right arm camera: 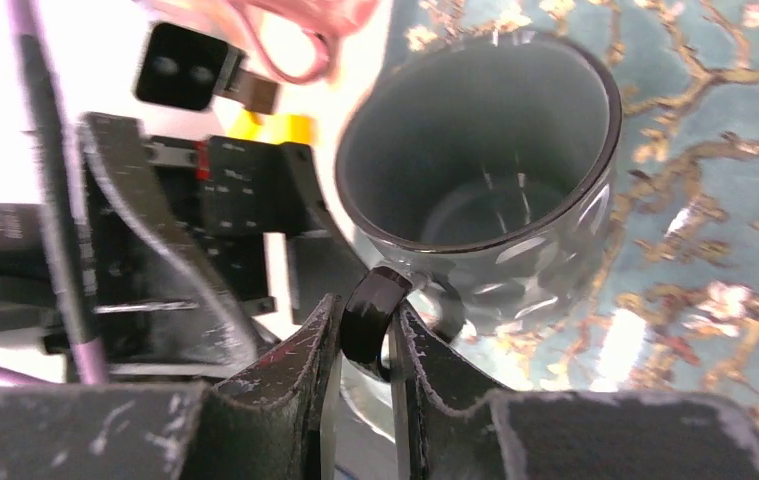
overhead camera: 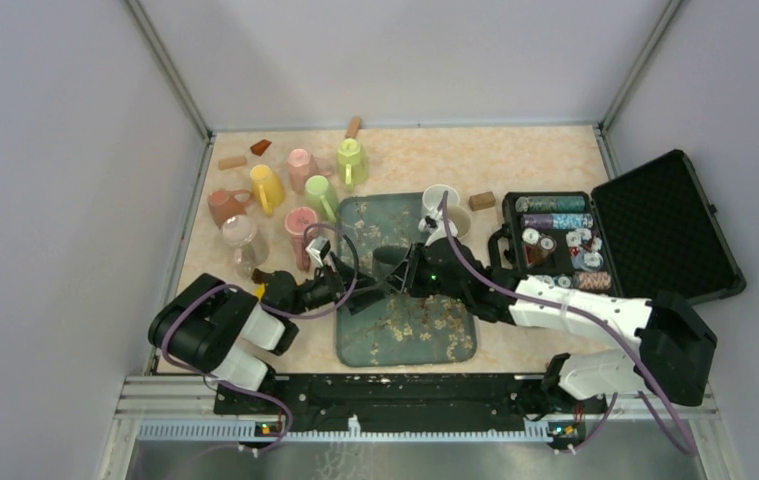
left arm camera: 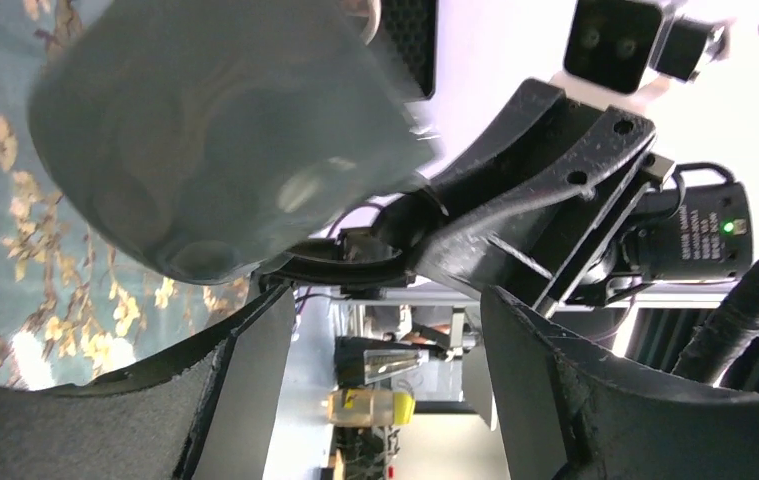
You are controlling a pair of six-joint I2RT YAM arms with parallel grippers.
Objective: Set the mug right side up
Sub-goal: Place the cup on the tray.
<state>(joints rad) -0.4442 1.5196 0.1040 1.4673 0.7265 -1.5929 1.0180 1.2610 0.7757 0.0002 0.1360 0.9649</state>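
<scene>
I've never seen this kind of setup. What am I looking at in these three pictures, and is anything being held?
These are two robot arms, the left arm and the right arm, bolted at the near edge of a table. The wide picture comes from a fixed camera above and behind them; the other two come from a camera mounted on each wrist. On the table are a patterned tray, a cluster of coloured mugs, a white mug and an open black case. The right fingers are pinched shut on the handle of a dark mug at the tray, its mouth facing that wrist's camera. The left fingers stand open near the mug, holding nothing.
</scene>
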